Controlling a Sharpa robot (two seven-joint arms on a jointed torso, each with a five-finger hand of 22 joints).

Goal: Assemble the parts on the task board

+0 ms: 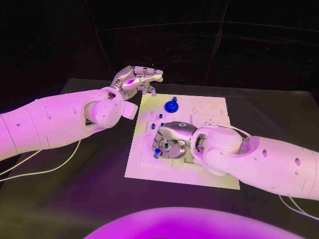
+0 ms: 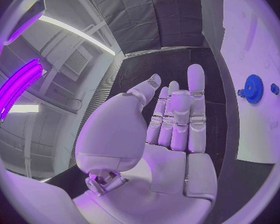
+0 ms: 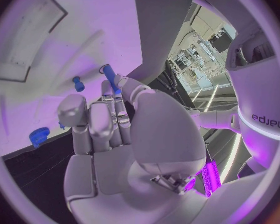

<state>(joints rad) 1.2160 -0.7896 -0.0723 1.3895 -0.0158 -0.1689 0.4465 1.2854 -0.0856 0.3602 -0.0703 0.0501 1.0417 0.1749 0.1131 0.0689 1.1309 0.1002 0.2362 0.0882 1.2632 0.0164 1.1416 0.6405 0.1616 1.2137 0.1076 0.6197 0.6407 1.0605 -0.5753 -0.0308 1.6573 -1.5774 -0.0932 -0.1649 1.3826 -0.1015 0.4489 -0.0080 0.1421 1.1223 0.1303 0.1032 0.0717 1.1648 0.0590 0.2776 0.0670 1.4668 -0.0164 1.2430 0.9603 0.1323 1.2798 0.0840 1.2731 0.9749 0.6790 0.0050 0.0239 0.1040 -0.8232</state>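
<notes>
From my head view, the white task board lies in the middle of the black table. My left hand hangs above the table just off the board's far left corner, fingers loosely apart and holding nothing. My right hand is down over the board's middle, fingers curled; a small blue part shows at its fingertips. A blue gear stands on the board's far half, with small blue pegs between it and my right hand.

From my left wrist, my left hand is part open, fingers partly curled, empty. The blue gear sits on the board well beyond the fingers.

From my right wrist, my right hand pinches a blue peg between thumb and fingers, its tip against the board. Another short blue peg stands just beside it, and the gear is near the board's edge.
</notes>
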